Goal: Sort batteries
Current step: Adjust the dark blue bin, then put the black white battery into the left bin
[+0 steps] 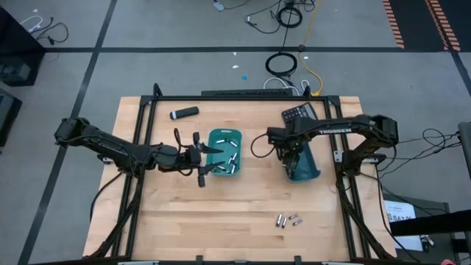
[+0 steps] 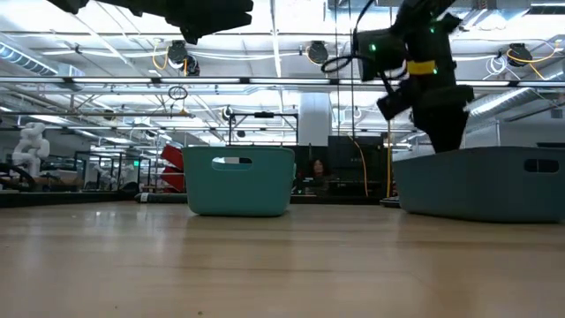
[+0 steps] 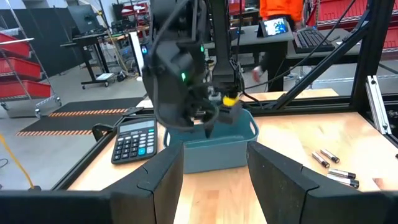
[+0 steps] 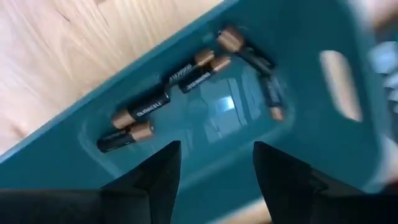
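batteries (image 4: 142, 109) in bin (image 4: 298, 162), calculator (image 1: 298, 113) behind

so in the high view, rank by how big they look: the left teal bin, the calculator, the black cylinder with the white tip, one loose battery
1. left teal bin
2. calculator, partly hidden by the right arm
3. black cylinder
4. loose battery

- Both arms are dark, near-black, built from jointed tube-like segments.
- The right arm (image 1: 346, 129) carries white block lettering along its forearm — it reads TROSSEN.
- Black cables loop out beside each wrist and trail off the arm bases.
- Close up, the right arm's wrist housing (image 3: 180, 68) is bulky and glossy black, with small green lights and a yellow patch lower down.
- The left arm's fingers (image 3: 158, 180) are flat, matte black and angular.
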You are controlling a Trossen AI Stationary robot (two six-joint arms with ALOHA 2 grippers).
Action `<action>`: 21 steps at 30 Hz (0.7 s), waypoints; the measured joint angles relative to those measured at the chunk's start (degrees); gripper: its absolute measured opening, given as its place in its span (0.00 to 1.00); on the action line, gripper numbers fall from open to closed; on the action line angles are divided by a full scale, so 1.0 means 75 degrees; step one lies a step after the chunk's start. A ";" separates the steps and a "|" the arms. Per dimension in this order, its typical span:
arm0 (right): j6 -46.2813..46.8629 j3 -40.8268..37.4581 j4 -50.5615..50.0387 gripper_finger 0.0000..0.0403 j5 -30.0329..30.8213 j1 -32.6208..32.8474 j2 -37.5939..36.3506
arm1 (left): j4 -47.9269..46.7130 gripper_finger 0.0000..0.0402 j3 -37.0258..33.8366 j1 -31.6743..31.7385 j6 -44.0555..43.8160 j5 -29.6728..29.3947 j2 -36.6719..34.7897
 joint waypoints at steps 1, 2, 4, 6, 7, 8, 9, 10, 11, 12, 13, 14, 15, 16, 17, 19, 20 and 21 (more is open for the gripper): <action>0.0036 0.0199 -0.0184 0.48 0.0042 0.0038 -0.0007 | 0.0003 0.46 0.0000 0.0000 0.0000 0.0000 0.0000; 0.0063 0.0385 -0.0219 0.48 0.0119 0.0116 -0.0058 | 0.0000 0.46 0.0000 0.0000 0.0000 0.0000 0.0000; -0.0012 0.0795 -0.0214 0.48 0.0319 0.0473 -0.0130 | 0.0000 0.46 0.0000 0.0000 0.0000 0.0000 0.0000; -0.0243 0.1186 -0.0212 0.48 0.0387 0.0964 -0.0134 | -0.0003 0.46 0.0000 0.0000 0.0001 0.0000 0.0000; -0.0295 0.1337 -0.0180 0.48 0.0432 0.1211 -0.0134 | -0.0003 0.46 0.0000 0.0000 0.0000 0.0000 0.0000; -0.0317 0.1461 -0.0161 0.48 0.0530 0.1456 -0.0134 | 0.0000 0.46 0.0000 0.0000 0.0000 0.0000 0.0000; -0.0300 0.1562 -0.0103 0.48 0.0633 0.1693 -0.0134 | -0.0002 0.46 0.0000 0.0000 -0.0002 0.0000 0.0000; -0.0234 0.1636 -0.0023 0.48 0.0700 0.1931 -0.0134 | -0.0003 0.46 0.0000 0.0000 -0.0003 0.0000 0.0000; -0.0101 0.1691 0.0038 0.48 0.0772 0.2175 -0.0134 | -0.0005 0.46 0.0000 0.0000 -0.0012 0.0000 0.0000; 0.0033 0.1702 0.0127 0.48 0.0819 0.2404 -0.0134 | -0.0007 0.46 0.0000 0.0000 -0.0084 0.0000 0.0000; 0.0169 0.1699 0.0214 0.48 0.0816 0.2647 -0.0134 | -0.0012 0.46 0.0000 0.0000 -0.0178 0.0000 0.0000; 0.0338 0.1699 0.0326 0.48 0.0842 0.2906 -0.0133 | -0.0024 0.46 0.0000 0.0000 -0.0251 0.0003 0.0000; 0.0531 0.1700 0.0446 0.48 0.0921 0.3153 -0.0121 | -0.0035 0.46 -0.0001 0.0000 -0.0354 0.0002 0.0000; 0.0736 0.1702 0.0527 0.48 0.0995 0.3402 -0.0090 | -0.0027 0.46 -0.0003 0.0000 -0.0432 0.0003 0.0000; 0.0941 0.1702 0.0547 0.48 0.1040 0.3632 -0.0074 | -0.0017 0.46 -0.0003 0.0000 -0.0575 0.0003 0.0000; 0.1460 0.1699 0.0554 0.48 0.1249 0.4098 -0.0064 | -0.0034 0.46 0.0006 0.0000 -0.0922 0.0003 0.0000; 0.1724 0.1699 0.0599 0.48 0.1390 0.4333 -0.0066 | -0.0152 0.46 0.0058 -0.0006 -0.1116 0.0003 0.0000; 0.1978 0.1699 0.0680 0.48 0.1537 0.4554 -0.0071 | -0.0315 0.46 0.0155 -0.0023 -0.1303 0.0003 0.0003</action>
